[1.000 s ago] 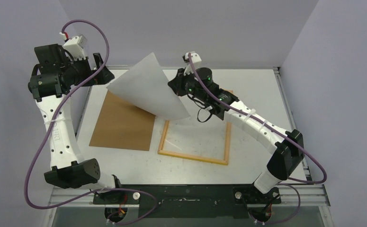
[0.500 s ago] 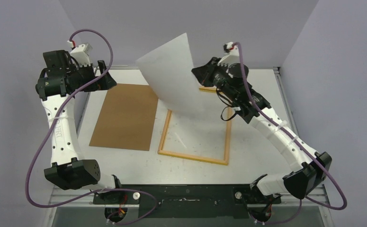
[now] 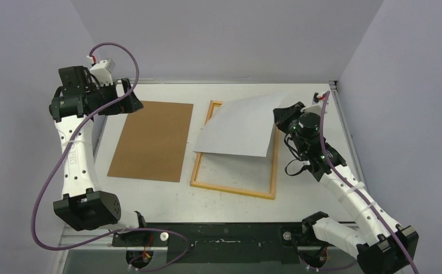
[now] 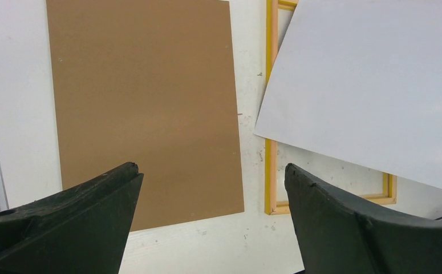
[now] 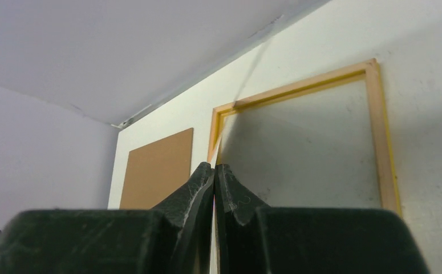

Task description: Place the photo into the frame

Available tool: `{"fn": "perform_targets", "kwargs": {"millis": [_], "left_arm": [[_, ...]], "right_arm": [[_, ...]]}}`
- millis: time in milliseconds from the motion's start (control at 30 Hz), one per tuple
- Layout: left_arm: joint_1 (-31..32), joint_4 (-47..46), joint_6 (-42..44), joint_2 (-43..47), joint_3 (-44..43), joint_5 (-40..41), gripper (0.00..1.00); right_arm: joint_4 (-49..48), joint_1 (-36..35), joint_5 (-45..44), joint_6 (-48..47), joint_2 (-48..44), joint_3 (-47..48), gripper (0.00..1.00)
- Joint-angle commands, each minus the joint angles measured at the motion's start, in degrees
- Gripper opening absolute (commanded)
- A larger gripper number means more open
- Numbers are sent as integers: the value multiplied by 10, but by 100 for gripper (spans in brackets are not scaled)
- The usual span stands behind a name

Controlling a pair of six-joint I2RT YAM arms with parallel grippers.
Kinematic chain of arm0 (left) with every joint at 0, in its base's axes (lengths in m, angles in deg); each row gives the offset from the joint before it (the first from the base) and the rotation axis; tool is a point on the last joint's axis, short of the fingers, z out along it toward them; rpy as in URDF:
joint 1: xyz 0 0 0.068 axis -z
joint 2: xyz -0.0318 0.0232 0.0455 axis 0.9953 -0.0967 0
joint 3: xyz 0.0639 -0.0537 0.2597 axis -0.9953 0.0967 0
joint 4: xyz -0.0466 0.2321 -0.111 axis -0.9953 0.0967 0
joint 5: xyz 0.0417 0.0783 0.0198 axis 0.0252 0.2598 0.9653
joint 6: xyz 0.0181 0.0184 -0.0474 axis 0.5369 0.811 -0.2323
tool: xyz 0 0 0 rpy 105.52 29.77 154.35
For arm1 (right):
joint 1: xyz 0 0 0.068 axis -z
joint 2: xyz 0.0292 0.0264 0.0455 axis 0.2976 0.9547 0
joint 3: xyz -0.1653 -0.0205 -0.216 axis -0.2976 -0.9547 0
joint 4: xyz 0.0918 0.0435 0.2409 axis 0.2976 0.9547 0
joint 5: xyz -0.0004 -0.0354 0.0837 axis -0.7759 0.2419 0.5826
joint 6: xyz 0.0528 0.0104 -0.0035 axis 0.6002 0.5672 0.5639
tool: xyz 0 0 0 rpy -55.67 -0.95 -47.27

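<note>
Photo [image 3: 238, 127] first: where has it got to?

It has come across and down. A second ago I had it reared up, nearly on edge, over the gap between the brown backing panel [image 3: 153, 140] and the frame [image 3: 234, 190]. Now it hangs white side up, tilted, over the far half of the frame.

So is it in?

Not yet, I judge. The sheet sits skewed to the rails: its near left corner overhangs the frame's left rail, and the near half of the opening is bare. The swing has brought it above the right place, though, so squaring it up and laying it flat is what remains.

And your pincers?

My right gripper [image 5: 214, 171] is clenched tight on the photo's right edge, out by the frame's right side, with the paper running edge-on between the pads. My left gripper [image 4: 211, 168] is spread wide and holds nothing; it hovers over the far left of the table [image 3: 150, 191], above the backing panel, touching neither panel nor print
</note>
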State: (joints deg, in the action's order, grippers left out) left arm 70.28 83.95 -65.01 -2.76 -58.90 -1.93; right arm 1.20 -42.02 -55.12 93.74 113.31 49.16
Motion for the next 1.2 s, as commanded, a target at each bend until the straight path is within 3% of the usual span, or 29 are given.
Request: {"fn": "perform_targets", "kwargs": {"millis": [0, 500, 800, 1167], "left_arm": [[6, -35, 7, 24, 12, -14, 96], [128, -61, 24, 28, 123, 56, 96], [208, -53, 67, 29, 163, 95, 96], [272, -57, 60, 18, 175, 115, 96]], "right_arm": [[10, 1, -67, 40, -58, -35, 5], [109, -1, -156, 95, -191, -142, 5], [206, -22, -178, 99, -209, -127, 5], [290, -22, -234, 102, -257, -121, 5]]}}
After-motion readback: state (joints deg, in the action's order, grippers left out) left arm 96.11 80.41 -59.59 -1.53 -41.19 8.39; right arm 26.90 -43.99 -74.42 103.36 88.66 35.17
